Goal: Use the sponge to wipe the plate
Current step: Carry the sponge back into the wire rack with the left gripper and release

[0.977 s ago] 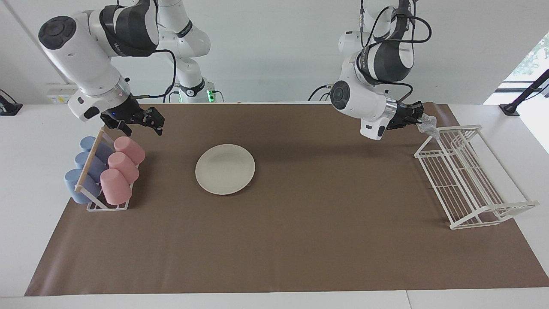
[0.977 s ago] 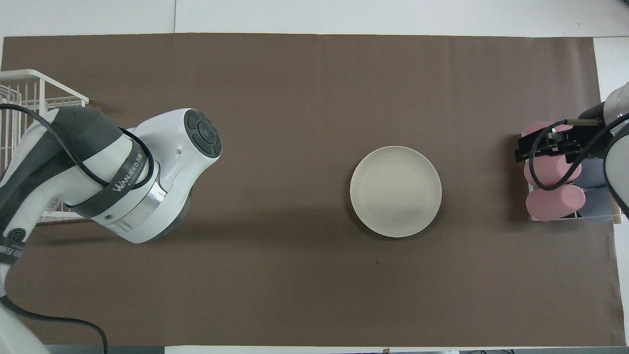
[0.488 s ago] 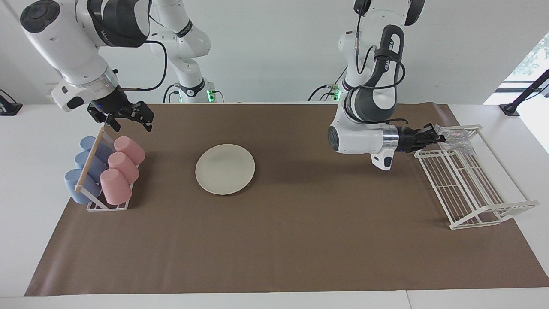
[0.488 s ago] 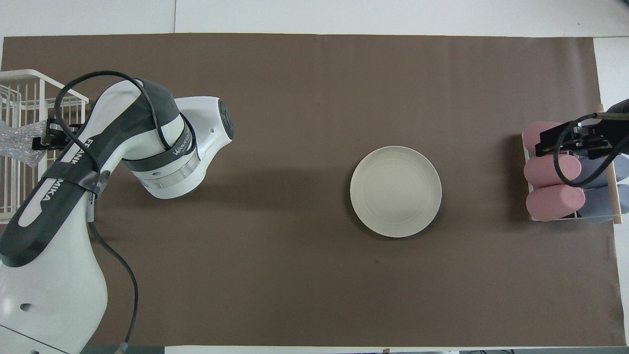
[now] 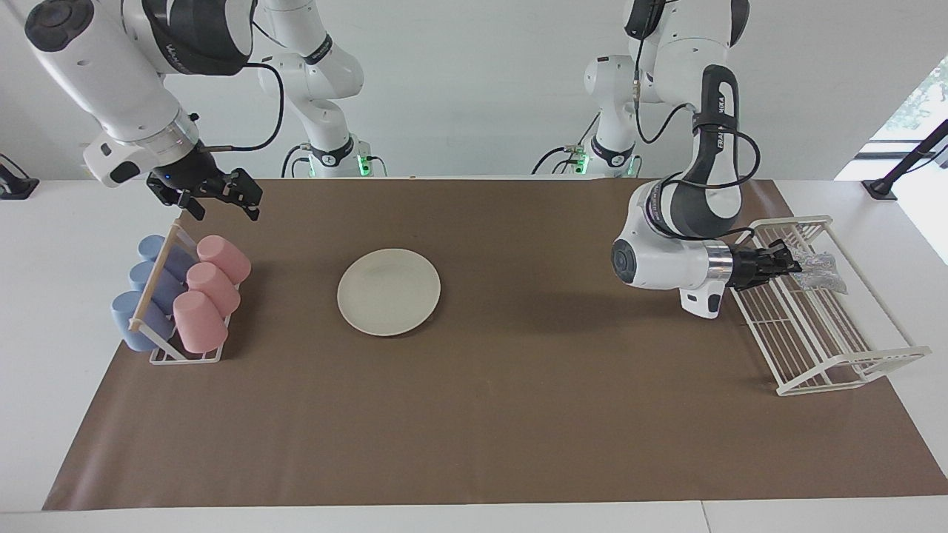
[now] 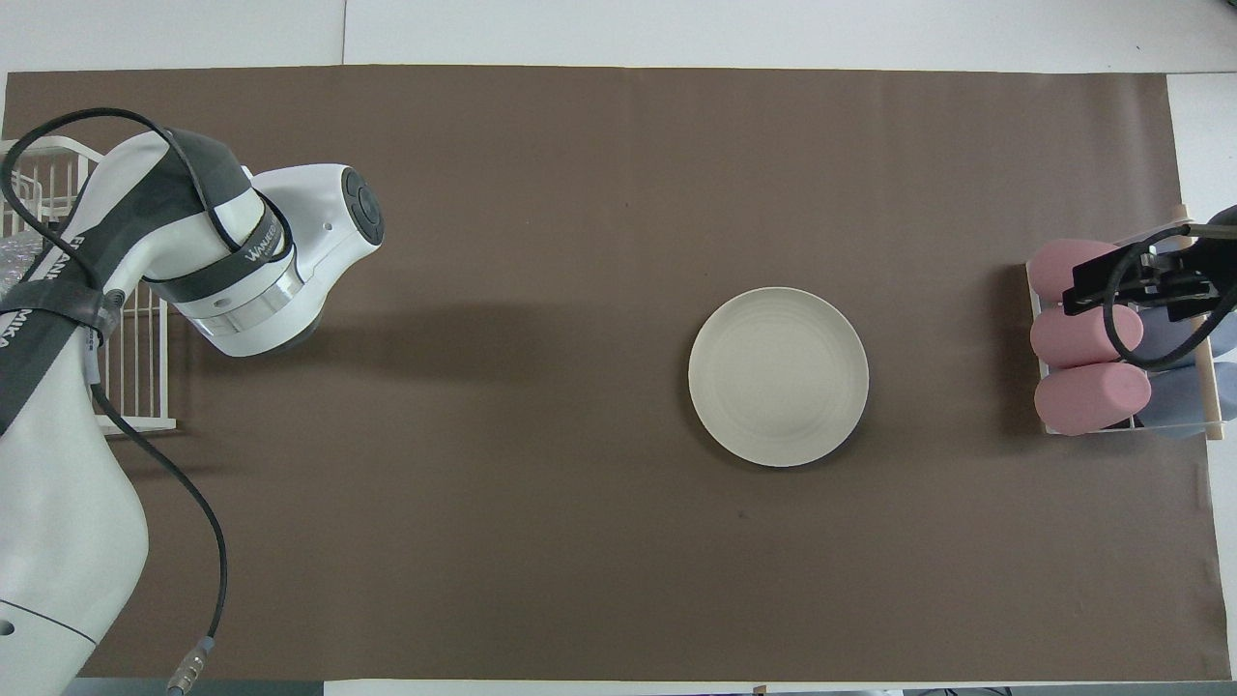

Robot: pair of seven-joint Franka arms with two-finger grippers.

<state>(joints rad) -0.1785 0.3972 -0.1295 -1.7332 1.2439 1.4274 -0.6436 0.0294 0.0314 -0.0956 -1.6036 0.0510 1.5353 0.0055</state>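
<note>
The cream-white plate (image 5: 389,291) lies bare on the brown mat, toward the right arm's side of the middle; it also shows in the overhead view (image 6: 778,377). My left gripper (image 5: 791,264) points sideways over the white wire rack (image 5: 850,368) and is shut on the silvery glittery sponge (image 5: 818,269), which hangs low over the rack's wires. In the overhead view the left arm hides that gripper and most of the sponge. My right gripper (image 5: 220,197) is open and empty, up over the cup rack; it also shows in the overhead view (image 6: 1133,280).
A small rack holds three pink cups (image 5: 211,285) and three blue cups (image 5: 144,296) at the right arm's end of the table. The wire rack (image 6: 135,367) stands at the left arm's end. The brown mat (image 5: 518,407) covers most of the table.
My left arm has swung the sponge from the wire rack's robot-side end out over its middle and lower. My right gripper has risen and drawn back a little above the cups.
</note>
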